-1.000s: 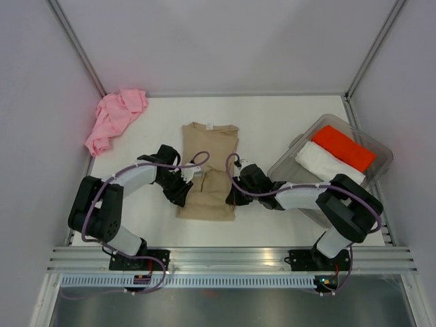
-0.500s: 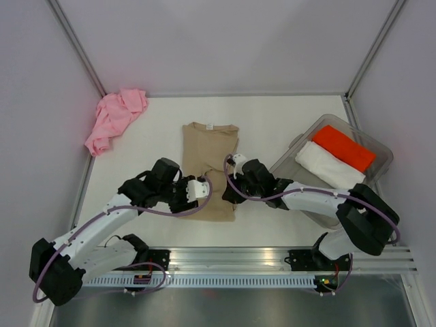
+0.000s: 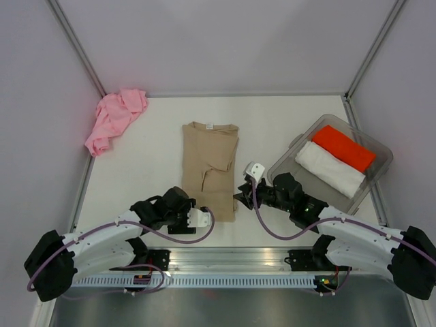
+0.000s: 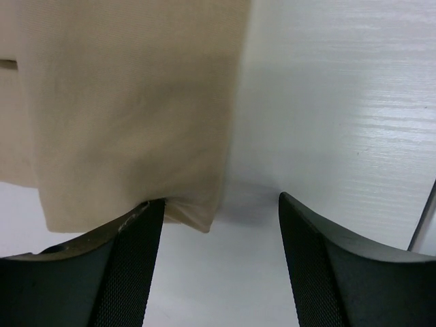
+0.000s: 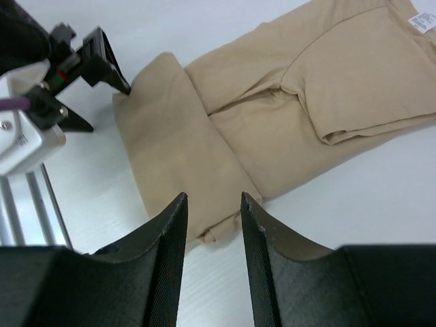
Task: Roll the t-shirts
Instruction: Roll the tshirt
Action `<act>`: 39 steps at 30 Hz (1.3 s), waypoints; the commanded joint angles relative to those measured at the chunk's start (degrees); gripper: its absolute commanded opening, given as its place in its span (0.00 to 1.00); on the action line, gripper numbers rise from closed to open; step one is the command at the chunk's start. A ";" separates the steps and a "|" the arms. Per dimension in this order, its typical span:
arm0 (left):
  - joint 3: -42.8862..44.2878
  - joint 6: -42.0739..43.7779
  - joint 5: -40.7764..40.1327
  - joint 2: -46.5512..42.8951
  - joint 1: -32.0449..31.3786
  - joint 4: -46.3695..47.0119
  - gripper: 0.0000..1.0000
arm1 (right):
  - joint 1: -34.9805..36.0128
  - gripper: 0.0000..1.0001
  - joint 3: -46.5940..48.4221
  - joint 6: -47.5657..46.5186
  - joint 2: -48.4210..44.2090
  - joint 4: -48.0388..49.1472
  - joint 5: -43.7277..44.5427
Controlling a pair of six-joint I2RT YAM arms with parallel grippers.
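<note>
The tan t-shirt lies flat mid-table, folded into a long narrow strip with its collar at the far end. The pink t-shirt sits crumpled in the back left corner. My left gripper is at the strip's near left corner, open. In the left wrist view that corner of the tan t-shirt lies just off the left fingertip, and it shows between the jaws of the left gripper. My right gripper is open just short of the near right corner of the tan t-shirt, holding nothing.
A clear plastic bin stands at the right, holding a folded red cloth and a folded white cloth. White walls with metal posts enclose the table. An aluminium rail runs along the near edge.
The left gripper has moved slightly towards the near edge of the tan t-shirt, the right gripper has lifted, and both have opened. The shirt now lies free on the table.
</note>
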 commanded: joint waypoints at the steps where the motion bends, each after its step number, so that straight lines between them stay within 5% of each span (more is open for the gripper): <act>1: -1.05 -1.32 -5.25 -1.41 -0.81 2.19 0.73 | 1.01 0.43 -1.40 -10.08 -0.48 1.31 0.11; 7: -0.79 4.39 -4.73 -6.76 -0.90 -1.14 0.72 | 6.89 0.46 -1.93 -20.71 4.51 -1.84 1.77; 15: -3.78 13.18 2.81 -20.22 -0.90 -3.53 0.77 | 22.90 0.51 0.08 -28.81 17.25 -1.25 20.23; 26: -5.97 11.87 1.87 -3.81 -0.81 1.49 0.72 | 23.96 0.50 6.40 -27.94 29.04 -3.50 25.05; 32: -7.29 12.66 -0.25 -3.43 -0.81 4.29 0.71 | 24.48 0.46 8.35 -26.44 30.72 -7.04 27.35; 35: -8.08 12.31 0.01 -2.56 -0.81 5.96 0.57 | 24.40 0.40 9.05 -26.35 31.42 -7.92 27.09; 37: -7.82 11.61 0.19 -0.64 -0.81 7.02 0.39 | 24.40 0.28 9.58 -26.35 32.04 -8.53 26.74; 39: -7.12 10.29 0.45 0.60 -0.81 7.46 0.29 | 24.40 0.06 9.84 -26.18 32.30 -8.89 26.56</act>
